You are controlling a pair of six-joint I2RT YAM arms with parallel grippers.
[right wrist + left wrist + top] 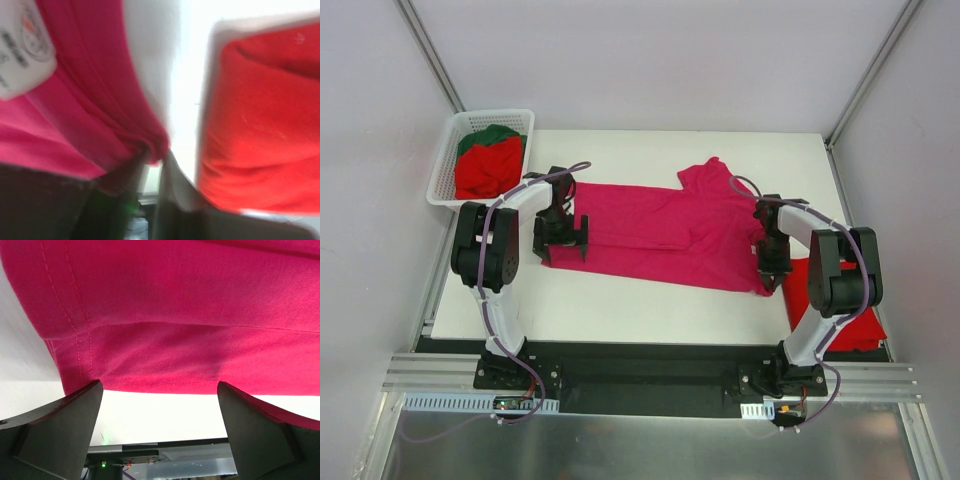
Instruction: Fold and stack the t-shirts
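Right wrist view: the right gripper (159, 156) is drawn narrow, and a bunch of the pink t-shirt (90, 100) is pinched between its jaws, close to the white neck label (20, 50); the picture is blurred.
Left gripper (160, 385): spread wide, nothing held; the shirt's hem lies just ahead of the two fingers.
Pink t-shirt's place: laid flat across the middle of the table (620, 310), hem toward the left edge, neck toward the right edge, one sleeve pointing to the far edge.
Red t-shirt (260, 125): folded at the near right corner, just beside the right gripper.
Basket (445, 165): at the far left corner, with red and green shirts heaped inside.
Step in hand: judged to be the straightening of the neck end for a fold; the neck end is gripped, the hem end is not yet.
Next move: the right jaws are to draw the pinched neck end a little to the right along the table and then open, while the left jaws stay open.
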